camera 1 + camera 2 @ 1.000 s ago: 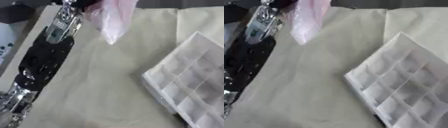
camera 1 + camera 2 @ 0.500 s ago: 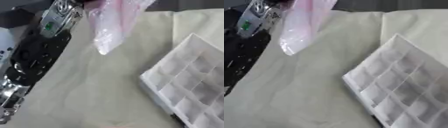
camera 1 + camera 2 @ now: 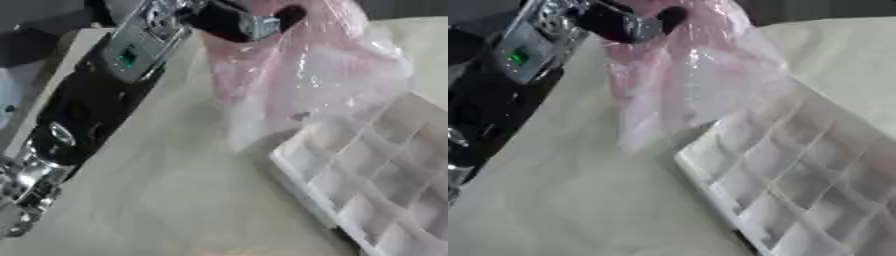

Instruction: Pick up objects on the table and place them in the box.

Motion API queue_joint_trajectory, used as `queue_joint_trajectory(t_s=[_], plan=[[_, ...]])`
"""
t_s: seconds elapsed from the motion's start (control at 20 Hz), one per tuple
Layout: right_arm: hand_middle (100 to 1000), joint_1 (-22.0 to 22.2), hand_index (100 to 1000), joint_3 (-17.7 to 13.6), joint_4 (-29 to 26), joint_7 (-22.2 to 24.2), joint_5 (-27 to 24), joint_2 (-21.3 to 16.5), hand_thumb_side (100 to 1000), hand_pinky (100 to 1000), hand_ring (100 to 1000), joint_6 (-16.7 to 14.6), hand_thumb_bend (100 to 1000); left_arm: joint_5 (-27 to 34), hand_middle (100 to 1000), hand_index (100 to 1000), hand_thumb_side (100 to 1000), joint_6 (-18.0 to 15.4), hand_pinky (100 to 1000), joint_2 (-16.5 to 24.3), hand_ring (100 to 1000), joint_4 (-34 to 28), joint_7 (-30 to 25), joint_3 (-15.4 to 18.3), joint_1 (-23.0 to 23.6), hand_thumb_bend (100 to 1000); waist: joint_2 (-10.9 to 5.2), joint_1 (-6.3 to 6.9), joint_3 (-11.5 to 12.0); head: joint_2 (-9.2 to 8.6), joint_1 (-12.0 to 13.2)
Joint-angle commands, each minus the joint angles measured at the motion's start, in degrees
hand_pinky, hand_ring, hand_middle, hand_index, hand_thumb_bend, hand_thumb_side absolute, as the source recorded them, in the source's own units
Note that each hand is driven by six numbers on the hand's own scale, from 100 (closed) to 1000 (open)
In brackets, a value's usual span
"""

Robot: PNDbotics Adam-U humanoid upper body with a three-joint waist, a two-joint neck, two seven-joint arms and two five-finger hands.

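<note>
The left robot hand [image 3: 241, 20] comes in from the top left, with its long black and silver arm [image 3: 83, 107] running diagonally down the left side of both views. Its dark fingers [image 3: 627, 22] are curled around the top of a pink see-through plastic bag [image 3: 293, 75], so it's pinching the bag by the bunched-up upper edge. The bag hangs down from that grip, crinkly and shiny, and its lower end dangles just off the near-left corner of the box [image 3: 798, 175]. Whether the bag's tip actually touches the worktop [image 3: 166, 200] or the box rim is hard to tell, since it's all a bit smeared there.

The box is a clear, whitish plastic organiser with a grid of small square compartments, lying flat on the right side of the worktop and turned at an angle, so one corner points toward the middle. The right part of the bag overlaps the box's upper-left compartments in the view, hanging in front of or above them. What's inside the bag can't be made out beyond the pink tint.

The worktop is covered with a pale beige cloth with a few soft creases. The right robot hand doesn't show up in either view.
</note>
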Motion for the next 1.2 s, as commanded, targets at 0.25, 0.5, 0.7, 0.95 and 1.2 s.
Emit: queue_joint_trajectory(t_s=[0.25, 0.5, 0.7, 0.95, 1.2], plan=[[602, -1.9, 656, 0.5, -1.1, 0.6, -0.8, -0.5, 748, 552, 626, 0.2, 446, -6.9, 100, 100, 100, -3.9, 100, -3.0, 100, 2.9, -3.4, -4.2, -2.3, 324, -0.94, 0.36, -1.4, -0.63, -0.6], [602, -2.5, 656, 0.9, -1.1, 1.0, -1.1, -0.3, 747, 551, 625, 0.3, 447, -6.6, 100, 100, 100, -4.3, 100, -6.8, 100, 5.0, -5.4, -5.2, -3.1, 282, -0.67, 0.81, -2.5, -0.73, -0.7], [602, -2.7, 656, 1.1, -1.1, 1.2, -1.2, -0.1, 747, 551, 625, 0.5, 447, -6.8, 100, 100, 100, -4.1, 100, -8.9, 100, 5.6, -6.7, -5.7, -4.0, 257, -0.72, 1.09, -3.0, -0.81, -1.0], [601, -2.6, 657, 1.2, -1.1, 1.4, -1.0, -0.2, 748, 551, 625, 0.7, 446, -0.5, 100, 100, 100, -1.7, 100, -11.5, 100, 5.0, -8.7, -7.5, -5.8, 100, -0.83, 1.31, -3.3, -0.7, -1.5], [600, -2.7, 656, 1.1, -1.1, 1.2, -0.9, -0.1, 747, 549, 624, 0.7, 447, 3.2, 100, 108, 100, -0.1, 100, -12.3, 100, 3.5, -9.0, -7.1, -6.7, 100, -1.01, 1.23, -3.3, -0.82, -1.6]])
